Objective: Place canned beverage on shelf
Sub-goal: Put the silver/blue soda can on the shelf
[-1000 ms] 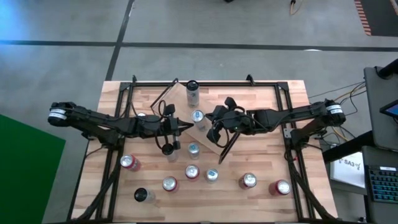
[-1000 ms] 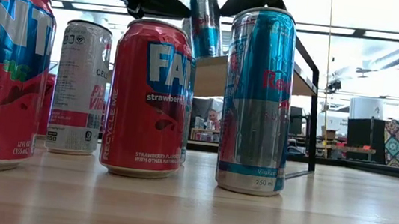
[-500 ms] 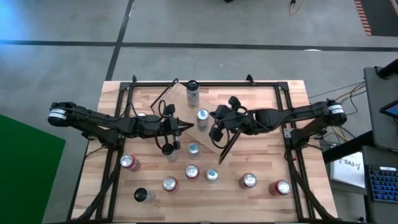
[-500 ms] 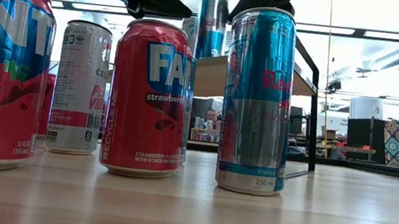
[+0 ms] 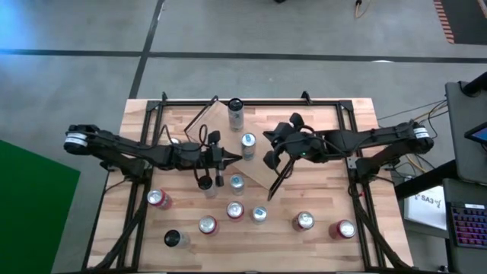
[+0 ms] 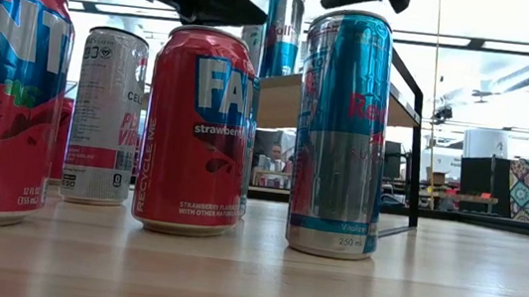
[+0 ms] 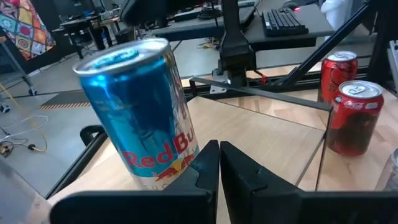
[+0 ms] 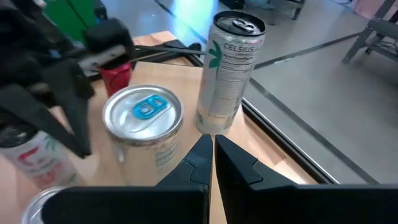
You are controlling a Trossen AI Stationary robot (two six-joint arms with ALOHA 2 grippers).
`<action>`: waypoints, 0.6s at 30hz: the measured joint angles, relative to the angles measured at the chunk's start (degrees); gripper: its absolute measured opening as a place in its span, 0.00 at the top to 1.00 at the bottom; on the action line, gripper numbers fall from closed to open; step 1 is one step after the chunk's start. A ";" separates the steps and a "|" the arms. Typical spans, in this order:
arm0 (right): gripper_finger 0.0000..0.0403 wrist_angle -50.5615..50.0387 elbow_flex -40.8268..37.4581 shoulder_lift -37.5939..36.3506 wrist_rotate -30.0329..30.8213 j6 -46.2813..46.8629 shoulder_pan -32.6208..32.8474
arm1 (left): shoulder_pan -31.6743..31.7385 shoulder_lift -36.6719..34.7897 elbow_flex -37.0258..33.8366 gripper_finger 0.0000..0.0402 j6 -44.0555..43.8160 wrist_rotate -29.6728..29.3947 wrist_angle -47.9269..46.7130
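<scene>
Above the shelf (image 5: pixel 255 164), the right gripper (image 5: pixel 268 159), fingers pressed together and empty, had drawn back from the can (image 5: pixel 248 142), which now stood upright on the plank, apparently placed; the left gripper (image 5: pixel 230 158), also closed, hovered beside it.

Low view across the wooden surface (image 6: pixel 329 286). Nearest, far left: a red Fanta can (image 6: pixel 2 89), cropped. Behind it, a white Celsius can (image 6: pixel 105 115); then a red strawberry Fanta can (image 6: pixel 197 131) and a blue-and-silver Red Bull can (image 6: pixel 342 132), both upright. Beyond, another Red Bull can (image 6: pixel 282 35) stands upright on the shelf (image 6: pixel 399 109). Dark arm parts hang overhead.
</scene>
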 joint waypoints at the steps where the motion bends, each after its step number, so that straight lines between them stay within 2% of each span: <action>1: 0.98 -0.01 0.00 -0.34 0.00 0.00 0.43 | 0.00 0.67 0.00 1.00 0.00 -0.02 0.70; 11: 0.98 -0.20 0.00 -1.00 -0.12 0.32 3.26 | 0.20 5.10 0.00 1.00 0.03 -0.29 5.39; 18: 0.98 -0.20 0.00 -0.61 -0.07 0.40 3.35 | 1.26 5.82 -0.02 1.00 0.94 -3.23 5.88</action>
